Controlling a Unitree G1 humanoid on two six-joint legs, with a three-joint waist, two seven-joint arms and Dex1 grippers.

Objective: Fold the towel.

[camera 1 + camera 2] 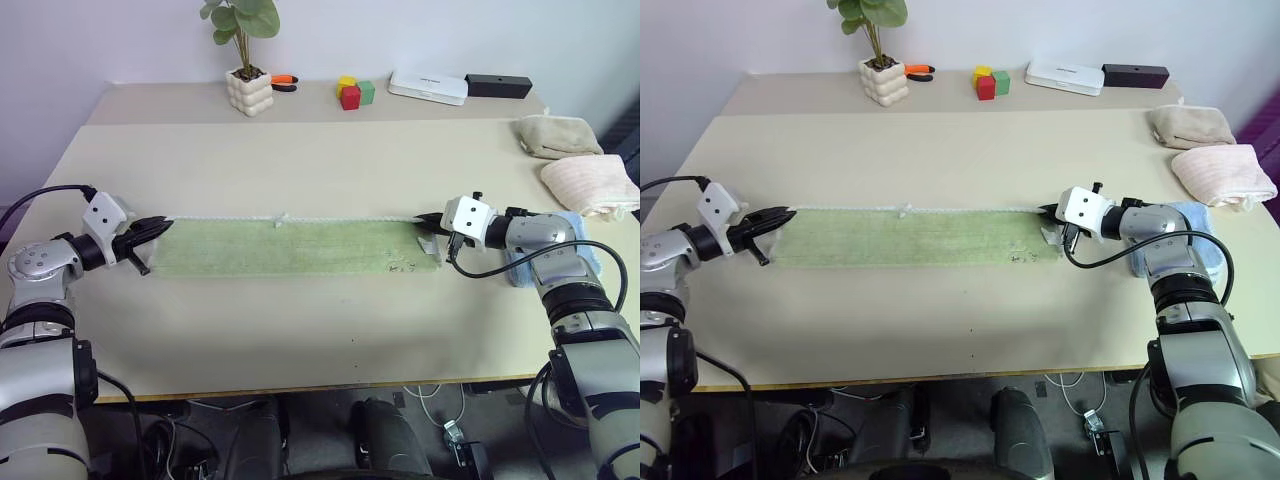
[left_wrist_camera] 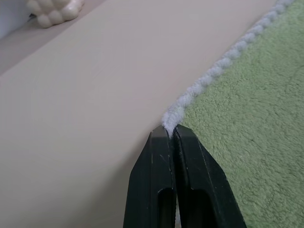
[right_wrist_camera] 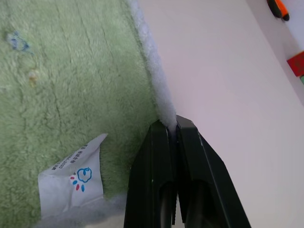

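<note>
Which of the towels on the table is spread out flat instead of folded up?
The light green towel, stretched in a long strip between the left gripper and right gripper. The beige towel and pink towel sit bundled at the table's right side.

My arms were shiny silver with black cables, little white boxes at the wrists, and thin black fingers (image 2: 173, 185).

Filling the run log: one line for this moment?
towel: flat, already a strip | left gripper: shut on far corner | right gripper: shut on far corner
</note>
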